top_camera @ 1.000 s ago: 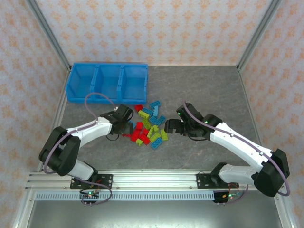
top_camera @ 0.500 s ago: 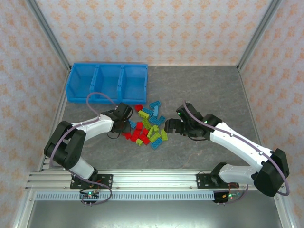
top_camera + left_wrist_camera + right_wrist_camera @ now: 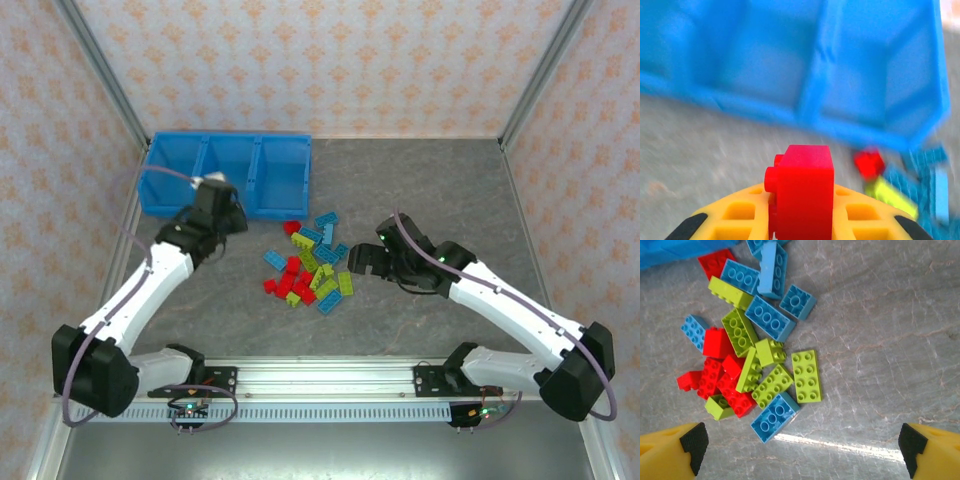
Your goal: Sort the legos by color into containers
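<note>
Grey marbled tabletop lying flat and catching a pale streak of glare in the right wrist view. Peach-patterned wall panels closing in three sides. Slanting metal post rising at back left corner. Slotted aluminium rail running along near edge.

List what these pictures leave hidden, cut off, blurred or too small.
1. Left wrist: bottom edge cuts off the small red studded plastic brick in the left gripper.
2. Left wrist: blur smears the bright blue three-compartment plastic tray.
3. Top view: the left gripper covers part of the tray's front wall.
4. Right wrist: top edge crops the pile of red, lime and light blue plastic bricks.
</note>
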Action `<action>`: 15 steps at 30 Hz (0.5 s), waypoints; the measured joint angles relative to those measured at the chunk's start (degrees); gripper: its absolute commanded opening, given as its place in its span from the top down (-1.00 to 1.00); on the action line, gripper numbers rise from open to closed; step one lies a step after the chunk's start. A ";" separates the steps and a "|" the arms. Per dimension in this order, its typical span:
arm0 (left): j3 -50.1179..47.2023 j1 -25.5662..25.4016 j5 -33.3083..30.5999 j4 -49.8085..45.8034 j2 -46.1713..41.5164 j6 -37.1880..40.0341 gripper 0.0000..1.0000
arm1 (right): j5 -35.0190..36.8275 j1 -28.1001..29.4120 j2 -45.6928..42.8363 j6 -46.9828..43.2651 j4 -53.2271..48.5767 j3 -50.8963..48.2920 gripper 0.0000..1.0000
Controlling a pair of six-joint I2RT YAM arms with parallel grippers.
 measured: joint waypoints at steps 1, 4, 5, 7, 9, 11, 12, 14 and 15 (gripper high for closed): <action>3.10 2.36 -1.25 0.17 1.99 -0.02 0.89 | 0.28 0.00 -0.02 -0.02 0.11 0.31 -0.99; 12.70 8.39 -3.91 0.52 10.58 -0.44 0.91 | 0.83 0.00 -0.11 -0.02 0.20 1.07 -0.99; 15.65 10.03 -4.11 0.37 13.66 -0.92 0.91 | 0.90 0.00 -0.22 -0.02 0.24 1.18 -0.99; 23.21 13.62 -3.98 -0.42 21.57 -2.08 0.91 | 1.16 0.00 -0.76 0.00 0.24 1.27 -0.99; 30.36 16.87 -3.61 -1.18 29.20 -3.08 0.90 | 1.40 0.00 -1.90 0.20 0.24 1.27 -0.99; 35.47 19.41 -3.21 -2.27 35.01 -3.56 0.85 | 1.73 0.00 -3.56 0.35 0.20 1.27 -0.99; 37.70 20.68 -2.97 -2.95 37.59 -3.82 0.77 | 1.97 0.00 -4.57 0.39 0.20 1.27 -0.99; 40.76 22.53 -2.69 -4.24 41.18 -3.98 0.55 | 2.38 0.00 -6.16 0.44 0.02 1.27 -0.99; 42.45 23.34 -2.38 -5.09 42.75 -4.13 0.41 | 2.64 0.00 -6.84 0.48 -0.17 1.27 -0.99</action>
